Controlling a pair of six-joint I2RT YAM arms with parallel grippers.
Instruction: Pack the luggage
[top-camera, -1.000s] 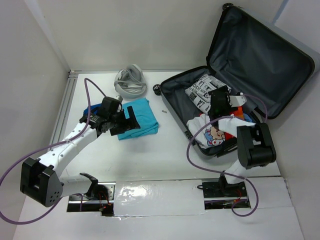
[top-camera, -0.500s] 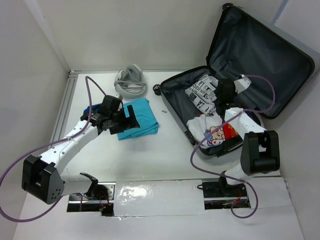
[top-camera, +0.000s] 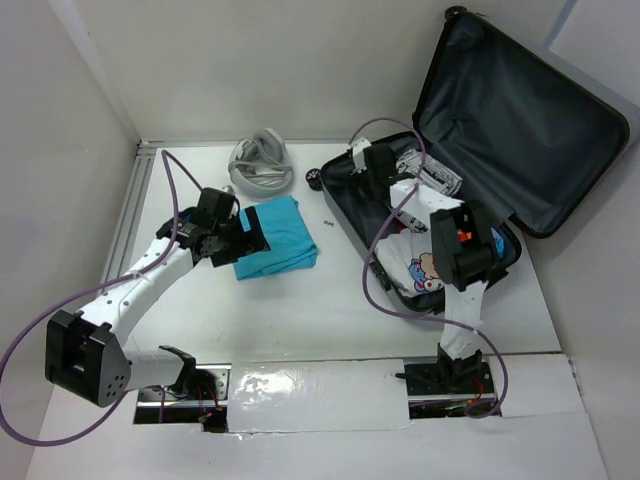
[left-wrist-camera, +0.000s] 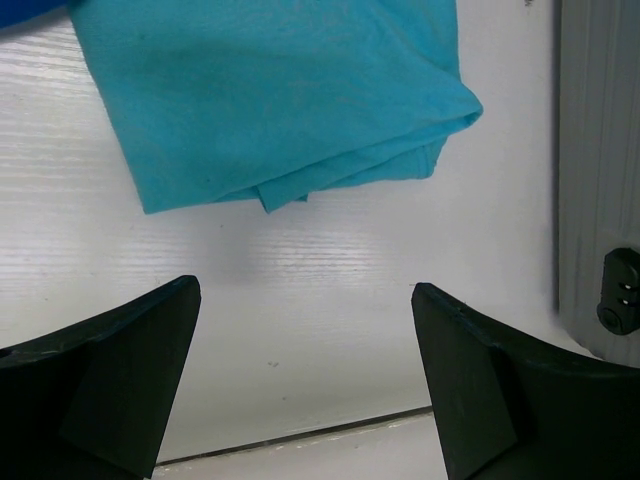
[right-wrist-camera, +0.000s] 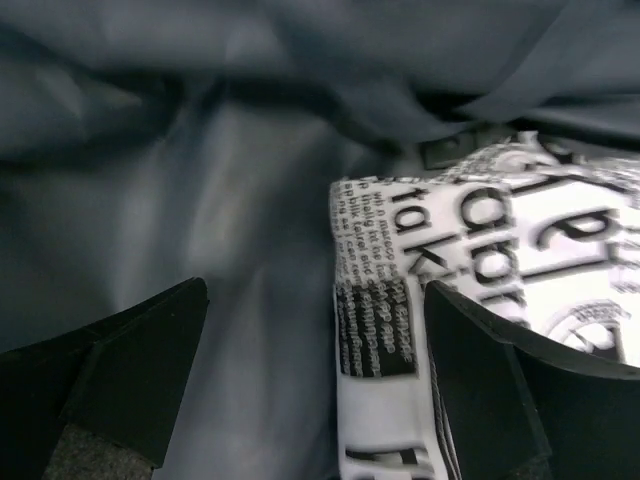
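Observation:
The luggage (top-camera: 345, 205) lies open at the right, its lid (top-camera: 520, 110) leaning up at the back. Inside lie a newsprint-patterned cloth (top-camera: 435, 178) and a white cartoon shirt (top-camera: 425, 265). My right gripper (top-camera: 380, 168) is open and empty in the case's far left corner. In the right wrist view (right-wrist-camera: 315, 390) it hovers over the grey lining (right-wrist-camera: 200, 150), at the newsprint cloth's edge (right-wrist-camera: 480, 250). A folded turquoise cloth (top-camera: 285, 235) lies on the table. My left gripper (top-camera: 243, 243) is open and empty at its left edge (left-wrist-camera: 305, 400), the cloth (left-wrist-camera: 270, 90) just ahead.
A grey coiled bundle (top-camera: 260, 165) lies at the back of the table. A dark blue item (top-camera: 178, 220) lies under my left arm. The luggage's ribbed shell (left-wrist-camera: 600, 150) shows at the right of the left wrist view. White walls close in the left and back.
My right arm swung from the middle of the luggage to its far left corner, over the newsprint cloth's edge. My left gripper drew back slightly from the turquoise cloth.

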